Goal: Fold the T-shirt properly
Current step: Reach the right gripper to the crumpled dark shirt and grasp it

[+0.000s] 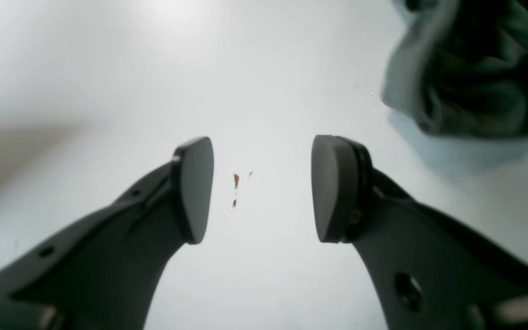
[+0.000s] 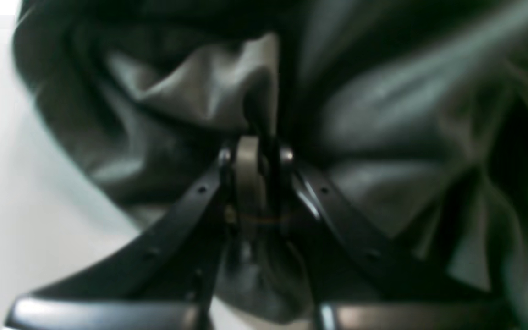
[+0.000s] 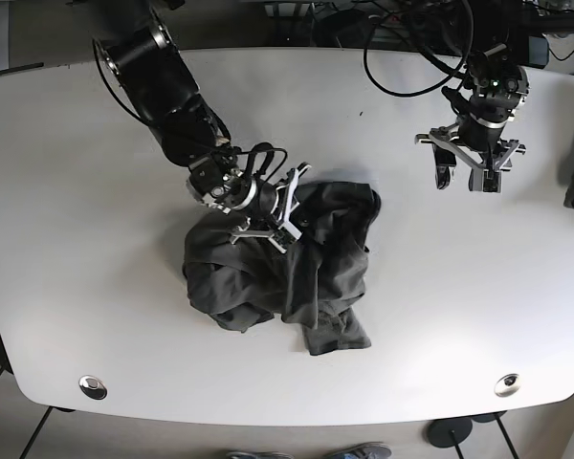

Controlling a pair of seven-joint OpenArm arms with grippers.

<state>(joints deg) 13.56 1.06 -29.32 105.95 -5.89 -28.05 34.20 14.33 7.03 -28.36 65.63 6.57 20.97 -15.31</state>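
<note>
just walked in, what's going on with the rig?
Two-arm robot working on a dark T-shirt, which lies crumpled in a heap on the white table, nowhere near folded. The right pincer is shut on a bunch of the fabric at the heap's upper edge. The left pincer is open and empty, hanging over bare table off to the side, with only an edge of the shirt in its wrist view.

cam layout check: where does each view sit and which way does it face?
Left wrist: behind the open left claw, facing bare table; T-shirt at top right.
Right wrist: behind the right claw, shut on T-shirt folds.
Base: overhead, facing down on table, both arms, crumpled T-shirt.
Shared: all three show the T-shirt.
</note>
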